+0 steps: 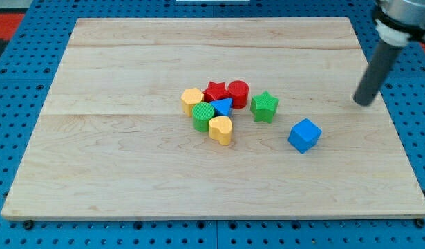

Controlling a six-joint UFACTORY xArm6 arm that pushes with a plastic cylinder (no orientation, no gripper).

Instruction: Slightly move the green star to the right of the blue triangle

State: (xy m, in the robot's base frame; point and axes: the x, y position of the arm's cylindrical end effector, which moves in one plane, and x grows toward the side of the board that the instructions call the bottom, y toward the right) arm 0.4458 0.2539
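Note:
The green star lies near the board's middle, just to the right of a tight cluster of blocks, with a small gap between them. The blue triangle sits inside that cluster, to the left of the star. My tip rests on the board far to the right of the star, well apart from every block.
The cluster also holds a red star, a red cylinder, a yellow block, a green cylinder and a yellow heart. A blue cube lies at the star's lower right. The wooden board ends near my tip.

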